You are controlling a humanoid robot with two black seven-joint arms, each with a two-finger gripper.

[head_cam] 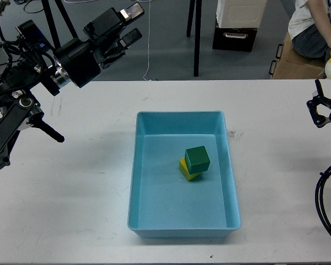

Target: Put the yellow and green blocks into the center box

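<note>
A: Start at the left edge. What's there?

B: The left arm [22, 105] comes in from the left, black and jointed, raised above the white table [71, 210]. Its far end, the left gripper [133, 23], is up near the top of the view, past the table's far edge, with its two fingers spread apart and nothing between them.

A: And the middle?

B: The light blue tray [182, 227] sits on the table, roughly central, its long side running away from the camera. Both blocks are inside it. The green block [197, 159] rests on top of the yellow block [187, 171], turned a bit against it (only the yellow one's near-left corner and edge peek out from underneath). The pair lies slightly right of the tray's middle, clear of all four walls.

A: The right side?

B: The right arm [326, 113] shows only as black parts at the right edge, with dark cables below. I cannot tell whether the right gripper is spread or closed; its fingers can't be made out. It's well apart from the tray
</note>
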